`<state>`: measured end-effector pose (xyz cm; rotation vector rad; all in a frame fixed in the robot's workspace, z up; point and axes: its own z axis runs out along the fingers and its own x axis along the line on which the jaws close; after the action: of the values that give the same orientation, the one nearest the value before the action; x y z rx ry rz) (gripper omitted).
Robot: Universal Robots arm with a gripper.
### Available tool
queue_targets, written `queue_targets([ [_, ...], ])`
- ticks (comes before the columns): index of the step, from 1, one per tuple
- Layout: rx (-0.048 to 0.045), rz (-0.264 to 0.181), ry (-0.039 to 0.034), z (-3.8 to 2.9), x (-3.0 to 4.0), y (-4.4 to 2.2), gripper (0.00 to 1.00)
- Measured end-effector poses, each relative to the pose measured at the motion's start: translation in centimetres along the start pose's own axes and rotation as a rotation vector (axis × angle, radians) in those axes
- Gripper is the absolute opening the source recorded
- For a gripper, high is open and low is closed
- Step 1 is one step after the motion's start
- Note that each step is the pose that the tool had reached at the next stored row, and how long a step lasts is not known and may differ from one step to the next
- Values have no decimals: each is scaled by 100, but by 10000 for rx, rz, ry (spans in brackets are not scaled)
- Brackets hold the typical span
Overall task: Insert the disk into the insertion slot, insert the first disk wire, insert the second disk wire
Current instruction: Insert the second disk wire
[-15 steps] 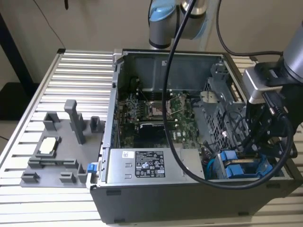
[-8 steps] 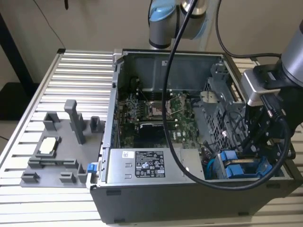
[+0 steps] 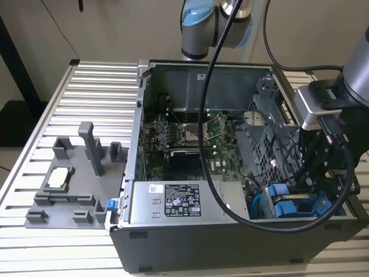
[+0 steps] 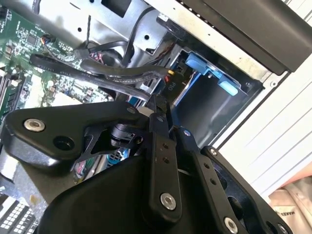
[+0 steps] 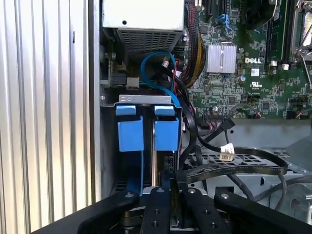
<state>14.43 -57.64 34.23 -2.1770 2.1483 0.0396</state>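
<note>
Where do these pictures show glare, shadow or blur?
Exterior view: even light, with the inside of the computer case shaded. Second wrist view: the black gripper is near and soft, and a bright strip glares on the case edge. First wrist view: the green board is sharp and the ribbed table evenly lit.

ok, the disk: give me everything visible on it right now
The disk sits upright on edge in the insertion slot, at the case corner by the exterior view's right. Mostly its bright blue plastic bracket shows: two flat blue tabs side by side, with a narrow silver-grey metal edge between them. The end effector is right at its near end; contact can't be confirmed. Black cables run beside it.
</note>
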Motion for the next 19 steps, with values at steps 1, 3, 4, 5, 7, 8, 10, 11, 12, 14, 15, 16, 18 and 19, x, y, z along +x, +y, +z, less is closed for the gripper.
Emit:
queue_targets([
  [1,1,1,2,-1,0,0,16],
  [3,1,0,9,0,0,-1,16],
  [4,1,-1,11,2,0,-1,16],
  [5,1,-1,10,6,1,-1,16],
  [7,1,-1,8,16,2,-1,16],
  [8,1,0,10,20,2,-1,16],
  [10,1,1,10,30,3,0,16],
  [11,1,2,10,36,3,1,16],
  [12,1,2,11,41,3,1,16],
  [14,2,2,13,47,4,1,16],
  [15,4,3,9,49,5,0,17],
  [16,4,6,3,53,5,0,17],
  [18,1,22,-1,52,5,0,24],
  [19,-1,33,-1,48,6,1,24],
])
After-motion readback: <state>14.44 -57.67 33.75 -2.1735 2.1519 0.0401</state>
